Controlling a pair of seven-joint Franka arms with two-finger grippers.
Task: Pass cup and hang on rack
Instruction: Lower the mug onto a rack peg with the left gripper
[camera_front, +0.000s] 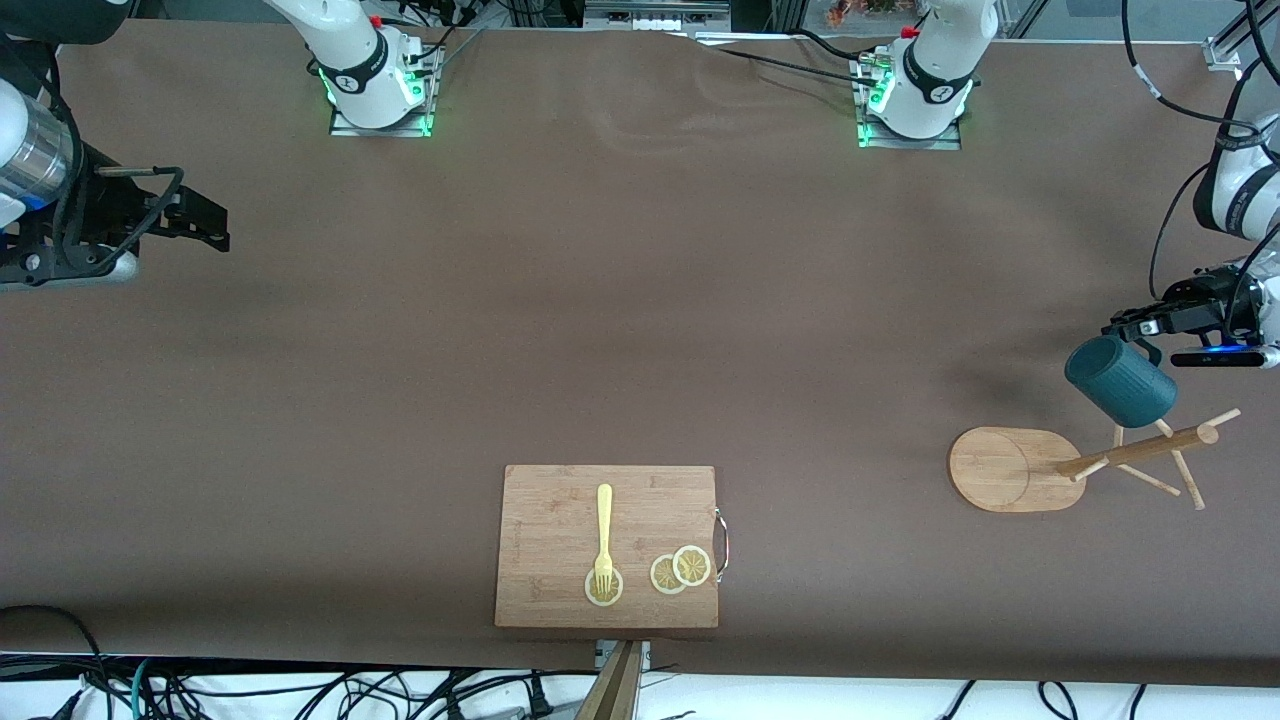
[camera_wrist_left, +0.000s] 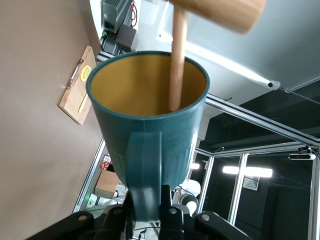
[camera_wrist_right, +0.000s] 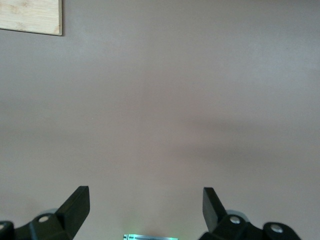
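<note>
The dark teal cup (camera_front: 1120, 382) is up in the air at the left arm's end of the table, beside the top of the wooden rack (camera_front: 1135, 452). My left gripper (camera_front: 1138, 335) is shut on the cup's handle. In the left wrist view the cup (camera_wrist_left: 150, 125) tilts with its yellowish-tan mouth toward the rack, and one thin peg (camera_wrist_left: 176, 60) reaches into the mouth, under the pole's top (camera_wrist_left: 220, 12). The left gripper (camera_wrist_left: 147, 210) pinches the handle from both sides. My right gripper (camera_front: 205, 222) is open and empty over bare table at the right arm's end; it also shows in the right wrist view (camera_wrist_right: 145, 200).
A wooden cutting board (camera_front: 560, 540) with a metal handle lies near the front edge, mid-table, carrying a yellow fork (camera_front: 603, 535) and lemon slices (camera_front: 680, 570). The rack's oval base (camera_front: 1000, 470) lies toward the board from the pole. Brown cloth covers the table.
</note>
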